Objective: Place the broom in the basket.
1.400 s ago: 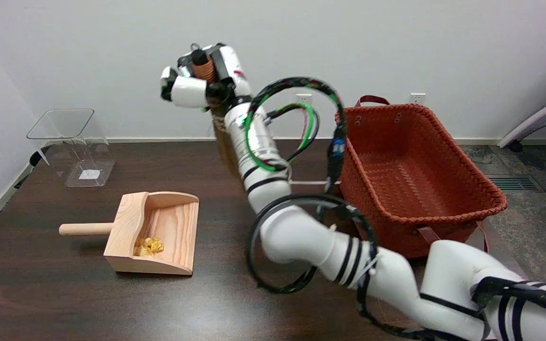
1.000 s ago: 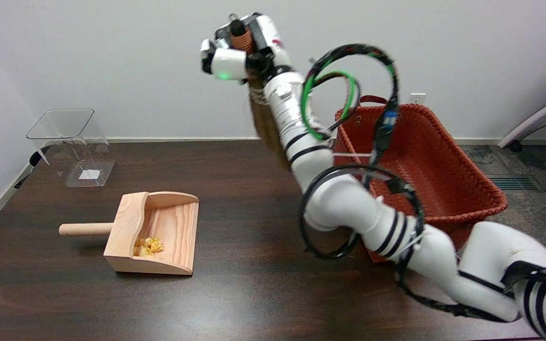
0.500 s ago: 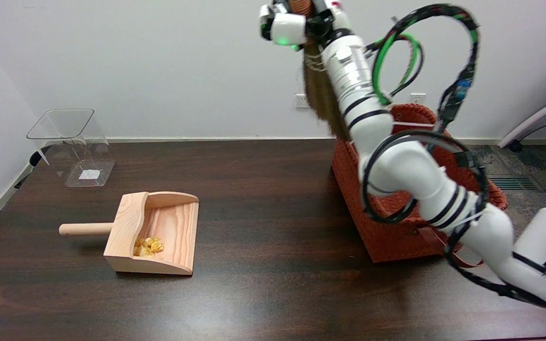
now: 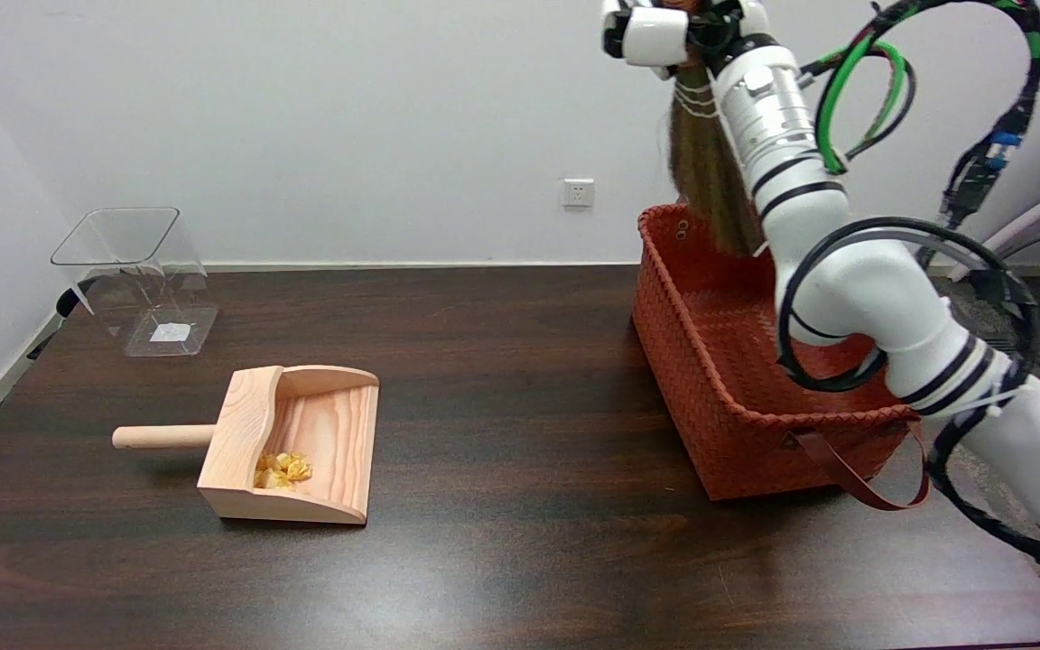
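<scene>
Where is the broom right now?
In the head view the broom hangs bristles-down at the upper right, held by the right hand at the picture's top edge, above the far end of the basket.

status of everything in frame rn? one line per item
right hand: raised at the top edge, holds the broom
broom: held, bristles hanging down over the basket
basket: upright on the table, open
dustpan: flat on the table, yellow scraps inside
clear bin: tilted, nothing visible inside
</scene>
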{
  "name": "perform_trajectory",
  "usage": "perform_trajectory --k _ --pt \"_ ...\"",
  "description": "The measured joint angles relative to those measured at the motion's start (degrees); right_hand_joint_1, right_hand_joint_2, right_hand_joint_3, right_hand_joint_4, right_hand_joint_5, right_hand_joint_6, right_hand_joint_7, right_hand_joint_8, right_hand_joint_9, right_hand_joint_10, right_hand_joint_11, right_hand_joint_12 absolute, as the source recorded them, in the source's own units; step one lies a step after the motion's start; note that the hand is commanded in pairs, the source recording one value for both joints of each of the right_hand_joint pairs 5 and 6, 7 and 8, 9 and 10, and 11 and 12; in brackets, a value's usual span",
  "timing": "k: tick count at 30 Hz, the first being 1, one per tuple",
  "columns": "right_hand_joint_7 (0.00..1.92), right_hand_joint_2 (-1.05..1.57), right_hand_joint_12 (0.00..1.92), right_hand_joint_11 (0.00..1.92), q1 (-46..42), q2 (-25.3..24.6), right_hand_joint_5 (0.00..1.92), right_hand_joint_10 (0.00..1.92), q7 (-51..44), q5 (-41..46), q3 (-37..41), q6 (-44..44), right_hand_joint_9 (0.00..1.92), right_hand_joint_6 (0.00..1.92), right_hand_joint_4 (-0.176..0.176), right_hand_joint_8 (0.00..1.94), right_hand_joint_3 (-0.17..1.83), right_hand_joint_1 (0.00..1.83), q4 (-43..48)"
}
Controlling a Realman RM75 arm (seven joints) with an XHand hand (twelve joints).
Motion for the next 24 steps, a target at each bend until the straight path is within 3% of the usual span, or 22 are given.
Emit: perform_trajectory --k 12,24 --pt "1.92 0.35 1.92 1.92 -6.83 3.67 1.92 1.92 3.31 1.59 5.18 -0.68 1.92 1.92 0.0 1.92 1.5 1.16 -0.45" --pt "1.92 0.32 1.92 1.92 -11.13 4.79 1.92 1.92 7.68 1.13 3.44 2.54 1.92 1.92 0.0 1.92 1.52 1.17 0.29"
